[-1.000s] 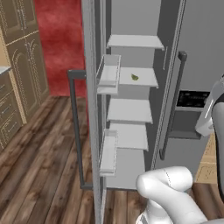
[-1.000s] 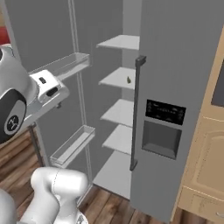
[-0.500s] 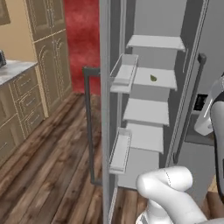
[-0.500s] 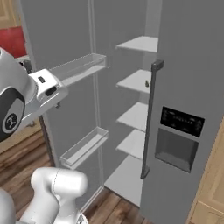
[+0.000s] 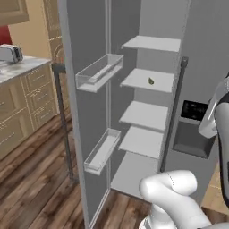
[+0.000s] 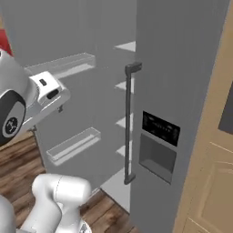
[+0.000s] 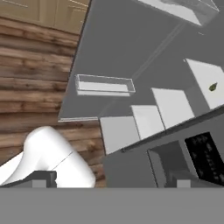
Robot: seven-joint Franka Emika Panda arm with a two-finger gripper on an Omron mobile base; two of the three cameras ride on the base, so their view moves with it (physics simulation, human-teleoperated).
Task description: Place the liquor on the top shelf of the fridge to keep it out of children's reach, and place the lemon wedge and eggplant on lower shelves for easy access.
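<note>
**Fridge open, lemon wedge on second shelf, claw state unreadable**

I see the fridge [image 5: 134, 112] with its left door swung wide open and its right door [image 6: 182, 100] shut. The shut door carries a long dark bar handle [image 6: 129, 123] and a dark dispenser panel [image 6: 160, 128] with a recess below it.

Inside, white shelves are stacked one above the other. The top shelf [image 5: 152, 43] is bare where I can see it. On the shelf just below, the lemon wedge [image 5: 151, 81] lies as a tiny yellow-green sliver, near the middle of that panel; the hand view picks it up too, as a small speck on a white panel near the right edge [image 7: 213, 87]. The two shelves under it show plain white surfaces.

The open door holds two clear-walled bins: an upper bin [image 5: 99, 72] and a lower bin [image 5: 103, 151]. The floor [image 5: 31, 179] is dark wood planking. To the left stand tan cabinets [image 5: 22, 112] with a pale surface [image 5: 22, 69] on top and a silver toaster-like appliance [image 5: 11, 53] resting on it.

The claw: in the hand view the finger tips sit at the very bottom edge, mostly cut off, so I cannot tell whether they are apart or together.
</note>
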